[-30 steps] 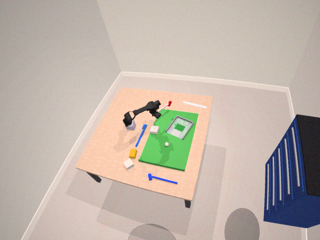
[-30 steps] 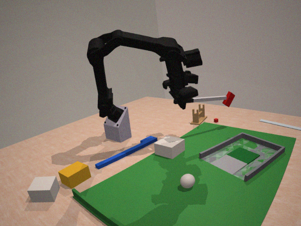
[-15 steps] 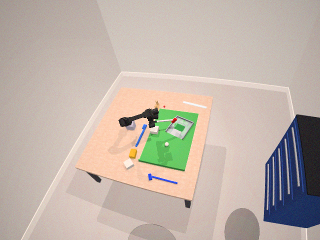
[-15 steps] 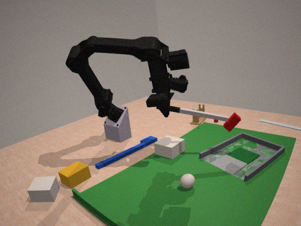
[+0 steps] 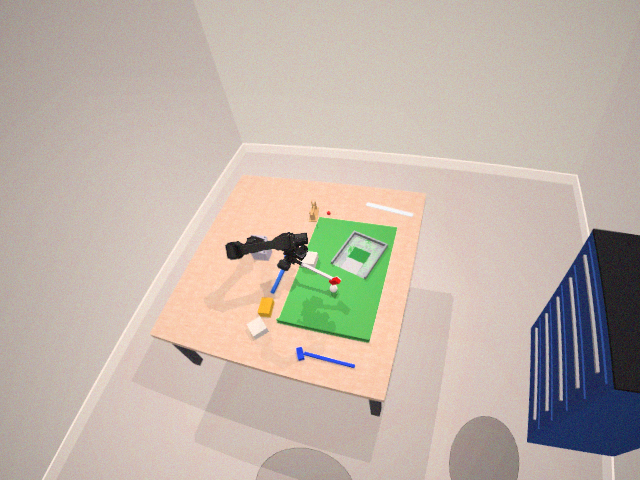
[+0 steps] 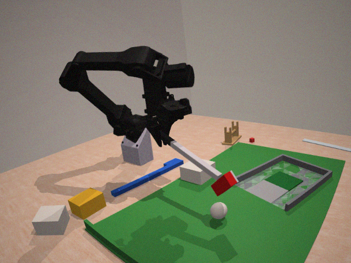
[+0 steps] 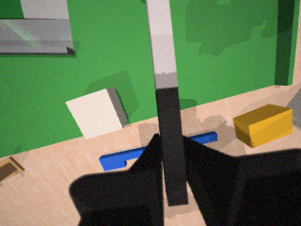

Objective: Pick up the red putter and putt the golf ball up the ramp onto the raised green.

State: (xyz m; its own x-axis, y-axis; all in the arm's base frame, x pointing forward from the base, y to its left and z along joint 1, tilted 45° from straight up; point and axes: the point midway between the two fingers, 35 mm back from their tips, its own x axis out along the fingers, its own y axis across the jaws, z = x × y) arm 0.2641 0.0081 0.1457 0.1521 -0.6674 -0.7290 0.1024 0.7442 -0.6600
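My gripper is shut on the black grip of the red putter. The putter's pale shaft slopes down and outward over the mat. Its red head is tilted and off the mat, close to the white golf ball; the exterior view shows a gap between them. The ball rests on the green mat. The grey ramp leads to the raised dark green square. Head and ball are outside the wrist view.
A grey wall borders the ramp area. A white block stands by the mat's edge. A blue bar, a yellow block and another white block lie nearby. A wooden stand is at the back.
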